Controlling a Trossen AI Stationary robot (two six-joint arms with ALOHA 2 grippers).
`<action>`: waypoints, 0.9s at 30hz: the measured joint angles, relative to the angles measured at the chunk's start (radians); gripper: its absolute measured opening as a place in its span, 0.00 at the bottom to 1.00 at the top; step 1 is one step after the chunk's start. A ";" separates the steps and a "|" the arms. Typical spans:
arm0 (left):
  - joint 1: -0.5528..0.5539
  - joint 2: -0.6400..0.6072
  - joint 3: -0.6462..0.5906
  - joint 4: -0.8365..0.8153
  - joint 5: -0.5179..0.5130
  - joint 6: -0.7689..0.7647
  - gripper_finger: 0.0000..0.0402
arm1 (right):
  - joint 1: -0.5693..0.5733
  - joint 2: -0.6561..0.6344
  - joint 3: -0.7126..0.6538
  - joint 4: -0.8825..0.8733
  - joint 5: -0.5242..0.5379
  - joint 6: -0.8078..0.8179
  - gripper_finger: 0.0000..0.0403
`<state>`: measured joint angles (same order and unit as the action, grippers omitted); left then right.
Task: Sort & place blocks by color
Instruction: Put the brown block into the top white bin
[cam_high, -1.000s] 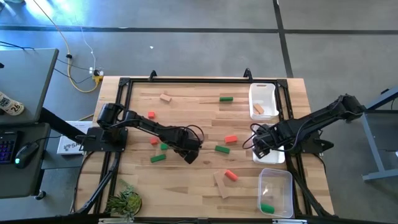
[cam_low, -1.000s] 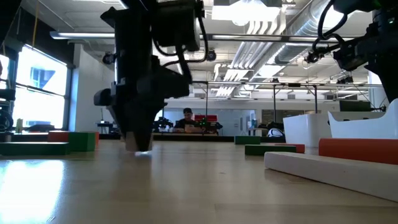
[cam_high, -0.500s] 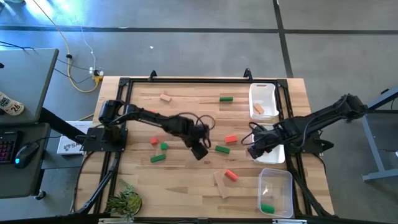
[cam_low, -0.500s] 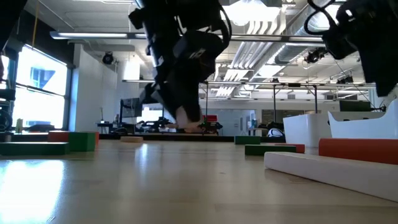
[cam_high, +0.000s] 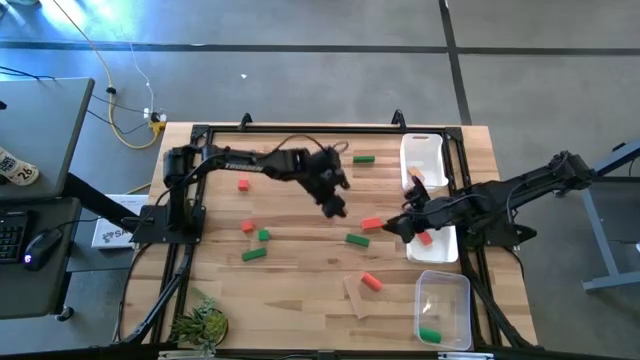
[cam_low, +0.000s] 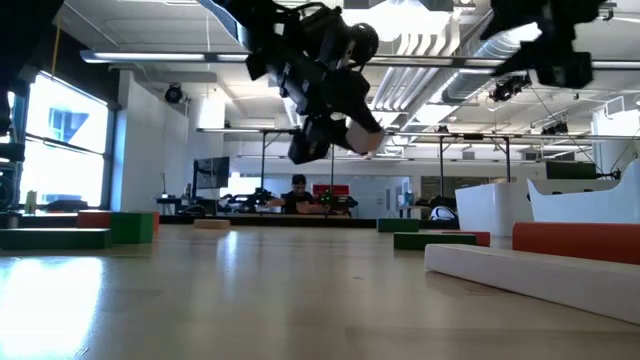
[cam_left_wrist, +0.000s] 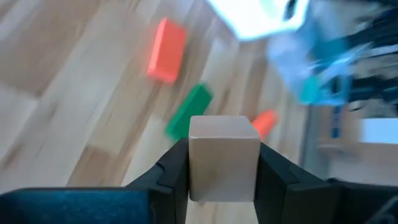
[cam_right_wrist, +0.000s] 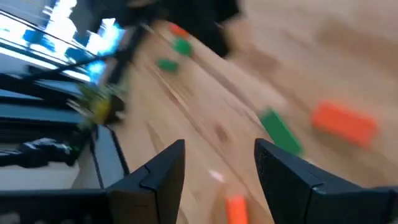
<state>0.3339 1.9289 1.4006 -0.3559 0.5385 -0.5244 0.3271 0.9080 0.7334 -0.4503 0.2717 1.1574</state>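
Note:
My left gripper hangs high over the middle of the table, shut on a plain tan cube, which also shows at the fingers in the low view. My right gripper is open, just right of a red block and a green block that lie flat on the wood. The right wrist view shows the same green block and red block ahead of its fingers. Other red, green and tan blocks lie scattered on the table. My left gripper pinches the tan cube by two opposite side faces, one dark finger on each side. The fingers slant down from above, toward the table's right. The cube is lifted clear of the table, its top face bare between the fingers.
A white tray at the far right holds a tan block. A second white tray under my right arm holds a red block. A clear tray at the near right holds a green block. A small plant stands near left.
My left gripper has risen from the table top with the tan cube and swung toward the far and right edges, tipping as it went. The cube is now lifted clear. My right gripper has moved left, toward the red and green blocks in the middle.

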 joint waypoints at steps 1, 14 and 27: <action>0.014 0.000 0.000 0.025 0.031 -0.012 0.25 | 0.000 0.002 0.000 0.035 0.022 -0.032 0.44; 0.127 0.000 0.000 0.364 0.398 -0.204 0.26 | -0.063 0.002 0.000 0.189 0.312 -0.353 0.44; 0.157 -0.001 0.000 0.707 0.469 -0.477 0.27 | -0.177 0.030 0.000 0.413 0.382 -0.938 0.44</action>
<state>0.4905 1.9282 1.4006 0.3514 1.0078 -1.0012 0.1501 0.9378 0.7334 -0.0376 0.6533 0.2197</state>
